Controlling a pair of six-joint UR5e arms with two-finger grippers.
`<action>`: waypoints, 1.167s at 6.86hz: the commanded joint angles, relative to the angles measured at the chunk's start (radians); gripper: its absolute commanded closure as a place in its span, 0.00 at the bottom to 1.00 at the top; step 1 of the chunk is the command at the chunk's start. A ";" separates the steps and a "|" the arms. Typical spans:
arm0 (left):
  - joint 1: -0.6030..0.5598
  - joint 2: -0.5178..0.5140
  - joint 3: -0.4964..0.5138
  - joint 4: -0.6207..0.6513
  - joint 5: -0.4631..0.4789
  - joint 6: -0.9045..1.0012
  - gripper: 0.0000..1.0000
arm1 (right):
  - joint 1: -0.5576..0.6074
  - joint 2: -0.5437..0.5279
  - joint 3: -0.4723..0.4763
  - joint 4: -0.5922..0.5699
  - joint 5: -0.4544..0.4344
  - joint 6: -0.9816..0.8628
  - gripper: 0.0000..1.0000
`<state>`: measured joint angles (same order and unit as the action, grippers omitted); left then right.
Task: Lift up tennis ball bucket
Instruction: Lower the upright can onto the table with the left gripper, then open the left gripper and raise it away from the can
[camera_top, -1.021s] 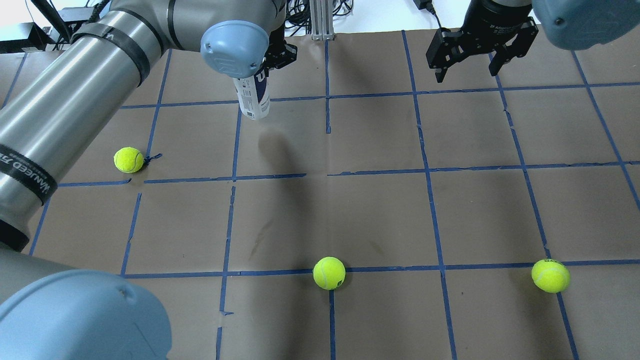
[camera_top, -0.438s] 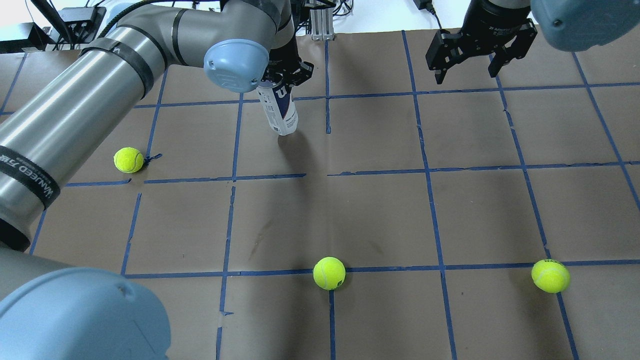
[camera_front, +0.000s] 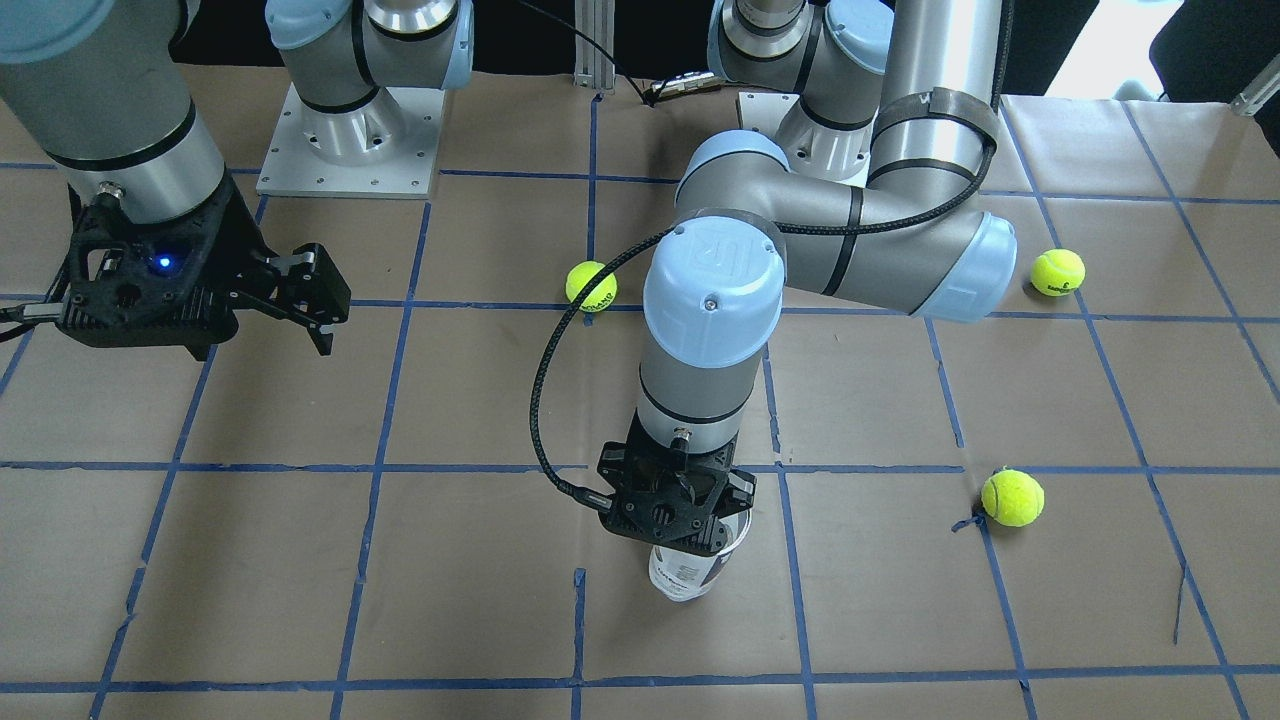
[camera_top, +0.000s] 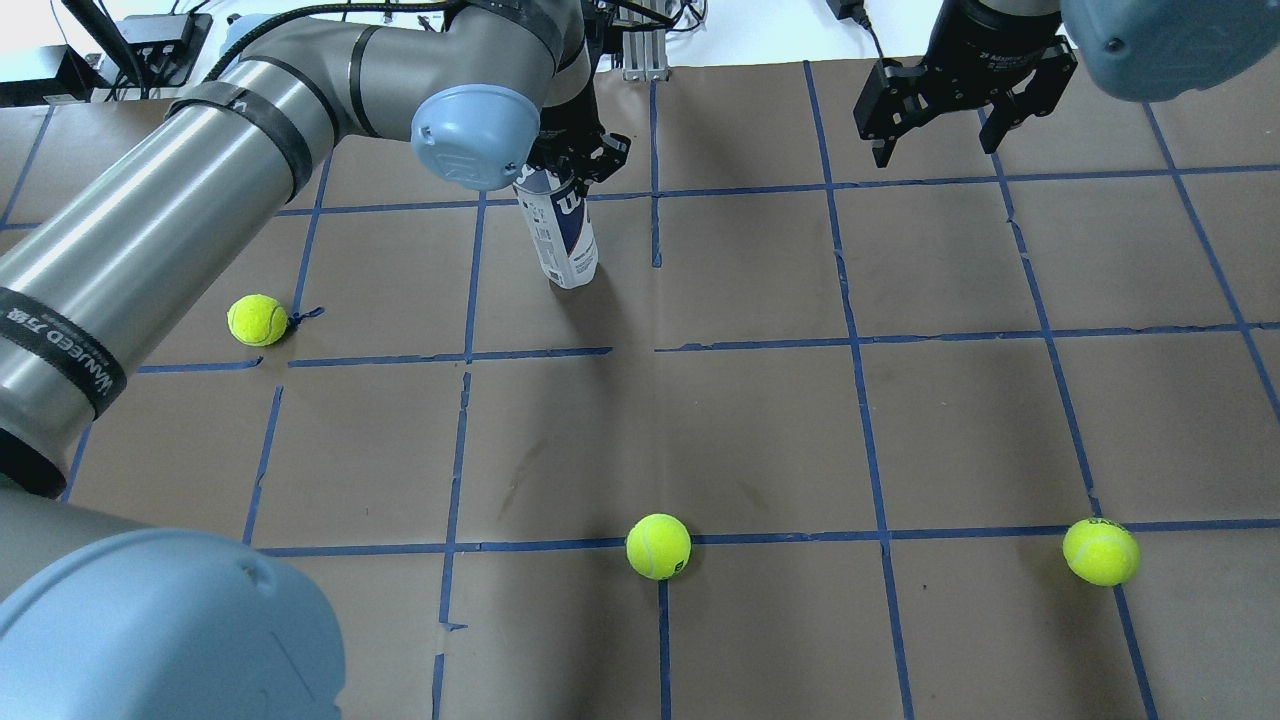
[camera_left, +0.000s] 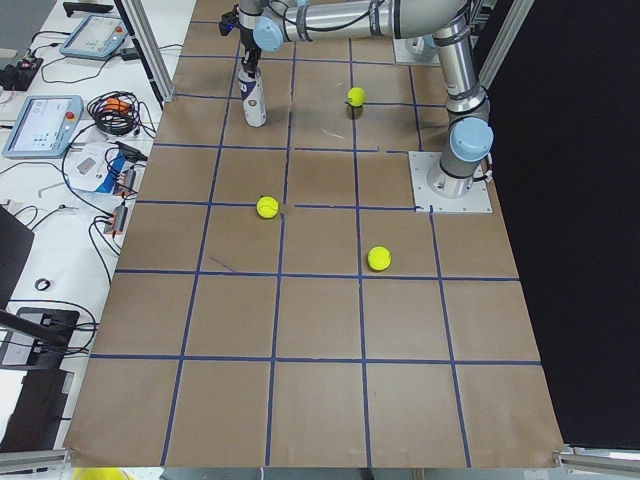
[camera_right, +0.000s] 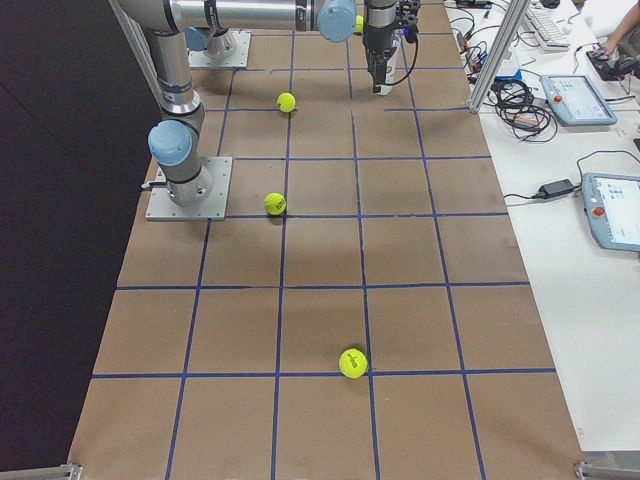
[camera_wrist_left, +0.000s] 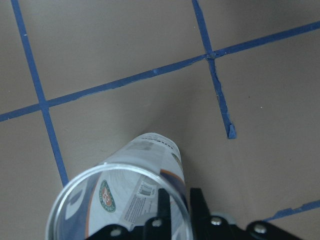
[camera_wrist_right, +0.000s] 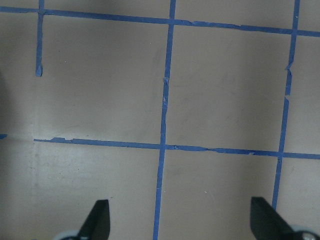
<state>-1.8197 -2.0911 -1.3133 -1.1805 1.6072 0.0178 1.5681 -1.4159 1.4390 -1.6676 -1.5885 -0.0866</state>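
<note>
The tennis ball bucket (camera_top: 560, 235) is a clear can with a white and navy label, upright and slightly tilted at the far middle-left of the table. My left gripper (camera_top: 575, 160) is shut on its open rim from above, one finger inside and one outside, as the left wrist view (camera_wrist_left: 180, 210) shows. The can's base (camera_wrist_left: 155, 142) is at or just above the paper; I cannot tell if it touches. The front view shows the can (camera_front: 690, 572) under the left gripper (camera_front: 675, 510). My right gripper (camera_top: 935, 130) is open and empty, hovering at the far right.
Five yellow-green tennis balls lie on the brown paper with its blue tape grid: two at the left (camera_top: 257, 319), one near the front middle (camera_top: 658, 546), one at the front right (camera_top: 1101, 551), one further right. The left arm (camera_top: 150, 240) reaches across the left side.
My left gripper has carried the can to the right and lower, and the can's shadow has closed up to its base. The right gripper has stayed in place, open.
</note>
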 joint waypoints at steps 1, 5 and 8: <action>0.000 0.020 0.012 -0.002 -0.003 0.002 0.09 | 0.003 -0.002 -0.008 0.000 0.002 -0.001 0.00; 0.028 0.196 -0.029 -0.173 0.003 0.001 0.00 | 0.001 0.000 -0.002 0.000 0.001 0.001 0.00; 0.164 0.423 -0.281 -0.180 0.011 -0.012 0.00 | 0.001 0.002 0.008 -0.001 0.004 0.001 0.00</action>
<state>-1.7259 -1.7637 -1.4689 -1.3661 1.6213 0.0004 1.5688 -1.4149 1.4452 -1.6678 -1.5865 -0.0866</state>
